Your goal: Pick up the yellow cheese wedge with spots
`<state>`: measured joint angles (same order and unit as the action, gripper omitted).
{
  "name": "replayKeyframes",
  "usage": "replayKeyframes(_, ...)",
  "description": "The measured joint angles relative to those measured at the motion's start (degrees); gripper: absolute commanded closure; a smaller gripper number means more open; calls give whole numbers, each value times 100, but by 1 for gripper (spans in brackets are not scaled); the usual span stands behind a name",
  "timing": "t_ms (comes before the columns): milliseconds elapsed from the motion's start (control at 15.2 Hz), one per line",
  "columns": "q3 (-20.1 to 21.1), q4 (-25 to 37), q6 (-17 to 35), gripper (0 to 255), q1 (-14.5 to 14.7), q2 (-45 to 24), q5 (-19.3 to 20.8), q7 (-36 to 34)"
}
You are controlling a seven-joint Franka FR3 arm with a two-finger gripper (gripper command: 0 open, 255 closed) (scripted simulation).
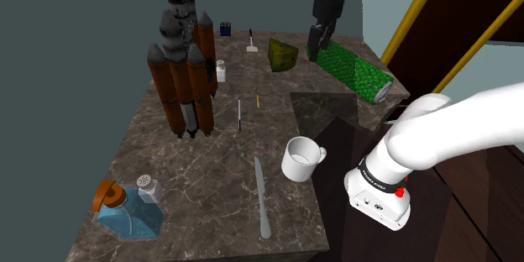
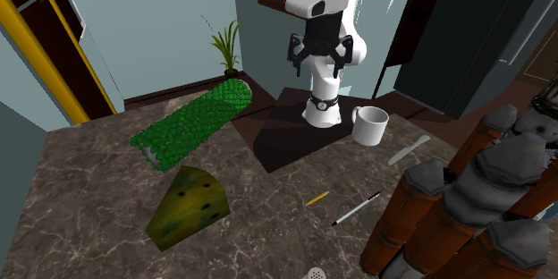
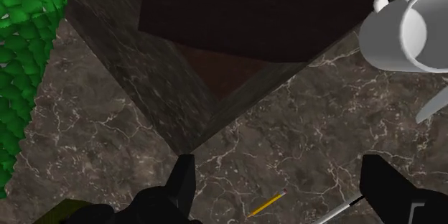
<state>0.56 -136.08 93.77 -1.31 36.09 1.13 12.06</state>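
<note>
Black and wide open, the tool (image 3: 280, 164) hangs in the air over the tabletop (image 3: 309, 136). Its two fingers (image 3: 183, 187) stand far apart and hold nothing. Under the gap between them there is bare stone and a small yellow pencil (image 3: 267, 203), with a pen (image 2: 356, 209) near it.

The cheese wedge (image 2: 190, 204) is not under the gap. It sits on the tabletop off to one side, out past one finger. It is dull yellow with dark spots. In the shoulder view the tool is up between the cheese and a bumpy green roll (image 1: 357, 69), and both are near it. A white mug (image 1: 301, 159) stands well apart, closer to the stand.

What could go wrong? If the tool goes straight down from here, I think it will close on nothing, or pinch the pencil. If it moves over only a little, one finger may land on top of the cheese and push it away. The green roll is close, so a swing could bump it. The wedge has slanted sides too, so it might slip out of a squeeze.
</note>
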Motion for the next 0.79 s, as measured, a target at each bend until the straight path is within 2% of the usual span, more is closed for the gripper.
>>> replayKeyframes(462,-339,357,1021,0,-209,-1197,93,212)
replayKeyframes(792,-560,922,1638,0,-320,-2251,43,373)
